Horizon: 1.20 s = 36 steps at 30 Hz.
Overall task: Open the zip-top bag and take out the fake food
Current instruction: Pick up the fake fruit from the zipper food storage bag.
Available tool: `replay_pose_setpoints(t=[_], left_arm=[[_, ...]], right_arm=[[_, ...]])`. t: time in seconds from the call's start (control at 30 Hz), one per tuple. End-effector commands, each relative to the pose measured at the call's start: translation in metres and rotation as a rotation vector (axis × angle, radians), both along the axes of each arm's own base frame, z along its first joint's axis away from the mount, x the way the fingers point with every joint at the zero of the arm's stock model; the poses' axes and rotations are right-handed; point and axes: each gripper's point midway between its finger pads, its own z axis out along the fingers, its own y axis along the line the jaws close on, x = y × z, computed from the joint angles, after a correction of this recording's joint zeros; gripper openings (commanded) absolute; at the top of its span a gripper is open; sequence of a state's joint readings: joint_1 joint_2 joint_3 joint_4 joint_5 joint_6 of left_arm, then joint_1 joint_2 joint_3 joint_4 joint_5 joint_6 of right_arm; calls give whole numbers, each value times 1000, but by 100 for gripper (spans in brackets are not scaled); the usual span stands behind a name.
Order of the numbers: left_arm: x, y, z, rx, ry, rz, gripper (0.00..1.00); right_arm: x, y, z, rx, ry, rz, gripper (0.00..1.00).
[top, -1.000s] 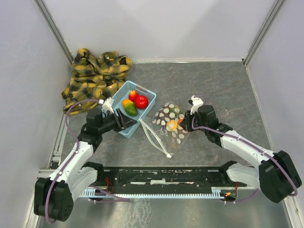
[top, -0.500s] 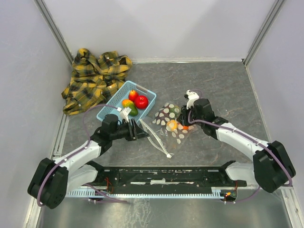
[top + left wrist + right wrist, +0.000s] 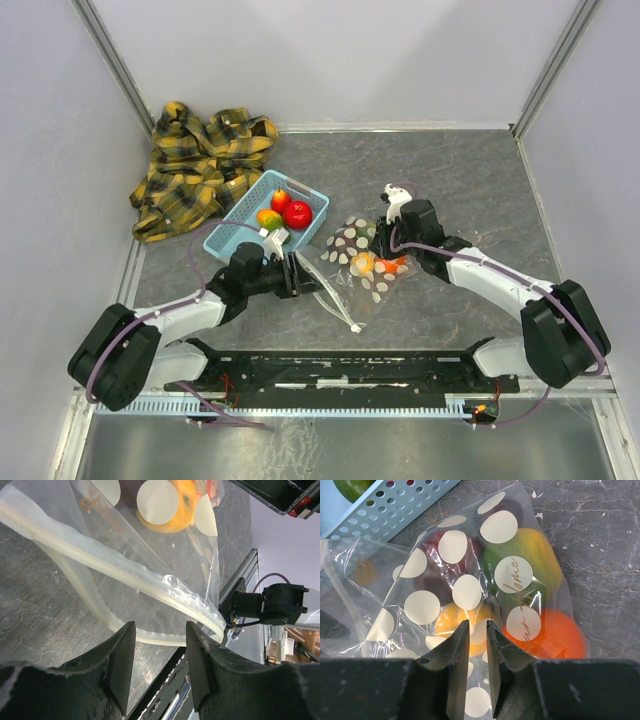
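Lying on the grey counter (image 3: 470, 180) between the two arms, the zip-top bag (image 3: 350, 262) sits just beside the light blue basket (image 3: 226, 238), with its mouth turned toward the left arm and the near edge. In the left wrist view the white zip strip (image 3: 125, 572) shows as two separate ribbons with clear film bowed between them, so the mouth is parted. The left fingers (image 3: 160, 632) are partly open above the counter, holding nothing. The nearer ribbon runs across the gap just past their tips.

The fake food (image 3: 375, 264) is bunched inside the bag at its closed far end, under the white dots. It comprises an orange fruit (image 3: 555, 632), a green-and-yellow fruit (image 3: 527, 555), a yellow-orange fruit (image 3: 451, 620) and a dark maroon fruit (image 3: 436, 555), all pressed together. The right fingers (image 3: 475, 630) are on the dotted film at that end, right over the yellow-orange fruit. They are drawn close, with only a thin slit between them, and I cannot tell whether any film is nipped in that slit.

Three more pieces lie in the basket: a red fruit (image 3: 297, 214), a green-and-orange fruit (image 3: 270, 221) touching it, and a small red-and-yellow fruit (image 3: 281, 199) just behind. A crumpled yellow plaid cloth (image 3: 195, 165) lies in the far left corner, touching the basket's far end and well apart from the bag
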State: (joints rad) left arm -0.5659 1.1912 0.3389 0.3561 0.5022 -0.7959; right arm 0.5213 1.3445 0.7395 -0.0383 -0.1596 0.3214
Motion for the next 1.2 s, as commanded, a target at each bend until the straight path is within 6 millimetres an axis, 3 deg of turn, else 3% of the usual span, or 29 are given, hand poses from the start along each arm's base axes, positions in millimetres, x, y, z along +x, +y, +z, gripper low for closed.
replay_pose_setpoints(t=[0.0,0.53,1.17], left_arm=[[15,-10,18,-49,-60,40,52],[21,-27,13,-36,-78,37,60],[39,-44,5,-3,-89,47,71]], right_arm=[[16,5,16,6,-52,5,27],[18,5,-11,-50,9,15,24],[15,14,-27,-63,53,86,22]])
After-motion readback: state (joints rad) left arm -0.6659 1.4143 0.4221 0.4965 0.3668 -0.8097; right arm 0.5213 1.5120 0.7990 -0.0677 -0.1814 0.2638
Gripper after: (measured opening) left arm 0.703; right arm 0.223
